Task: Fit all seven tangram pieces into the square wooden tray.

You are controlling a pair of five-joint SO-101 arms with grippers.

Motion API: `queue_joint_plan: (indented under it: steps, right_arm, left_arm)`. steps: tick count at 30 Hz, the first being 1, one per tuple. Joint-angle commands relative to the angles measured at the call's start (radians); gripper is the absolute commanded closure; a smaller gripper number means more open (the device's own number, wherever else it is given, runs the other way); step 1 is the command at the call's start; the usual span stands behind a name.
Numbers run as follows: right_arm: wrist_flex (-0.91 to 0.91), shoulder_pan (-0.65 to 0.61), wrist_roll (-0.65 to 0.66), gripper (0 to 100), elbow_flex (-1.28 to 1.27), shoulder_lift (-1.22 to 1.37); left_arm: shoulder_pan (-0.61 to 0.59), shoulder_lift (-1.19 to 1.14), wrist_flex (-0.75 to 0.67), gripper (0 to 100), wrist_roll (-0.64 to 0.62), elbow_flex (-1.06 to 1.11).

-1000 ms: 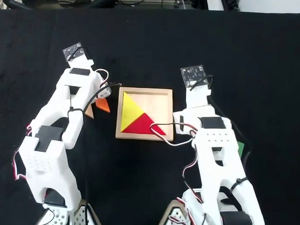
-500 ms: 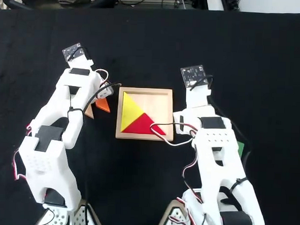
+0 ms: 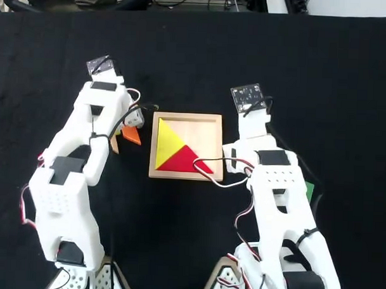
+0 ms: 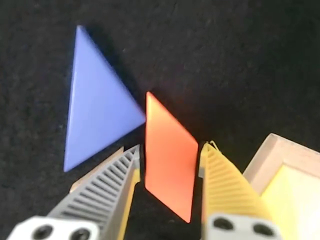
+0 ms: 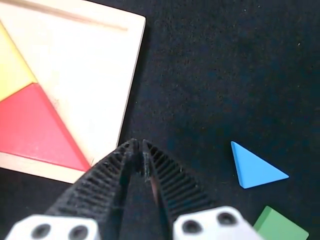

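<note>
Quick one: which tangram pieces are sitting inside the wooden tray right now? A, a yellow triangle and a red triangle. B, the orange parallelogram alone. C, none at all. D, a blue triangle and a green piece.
A: in the high view the yellow triangle and the red triangle lie inside the square wooden tray, while the orange parallelogram lies on the black cloth beside it.

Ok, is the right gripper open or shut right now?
Shut. In the right wrist view the right gripper has its fingertips pressed together with nothing between them, just off the tray edge.
</note>
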State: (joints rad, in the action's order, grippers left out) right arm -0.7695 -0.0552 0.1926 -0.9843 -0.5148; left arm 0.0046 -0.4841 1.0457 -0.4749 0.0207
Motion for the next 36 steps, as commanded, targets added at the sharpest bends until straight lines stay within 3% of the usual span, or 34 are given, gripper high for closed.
queue_joint_plan:
  steps: [1,5,10,19,24,28,33,36]
  right_arm:
    - [0.011,0.031,0.009,98.6,0.002,-0.039]
    - [0.018,0.098,0.008,98.6,0.013,-0.039]
    - [0.018,0.143,0.005,98.7,0.028,-0.039]
    - [0.054,0.261,0.0,98.5,0.05,-0.041]
    - [0.054,0.265,0.0,98.6,0.051,-0.041]
    - [0.055,0.298,0.0,98.6,0.056,-0.041]
    - [0.054,0.443,-0.003,98.6,0.097,-0.031]
    - [0.055,0.463,-0.057,98.6,0.091,-0.031]
  left_arm:
    - [-0.008,-0.1,0.115,81,0.003,-0.185]
    - [-0.007,-0.146,0.173,81,0.002,-0.275]
    - [0.002,-0.129,0.187,94,0.018,-0.3]
    - [0.005,0.051,0.328,96,0.087,-0.305]
    - [0.143,0.216,0.43,97,0.183,-0.297]
    - [0.269,0.295,0.486,97,0.184,-0.298]
    - [0.381,0.265,0.451,97,0.19,-0.295]
    - [0.435,0.192,0.399,97,0.193,-0.305]
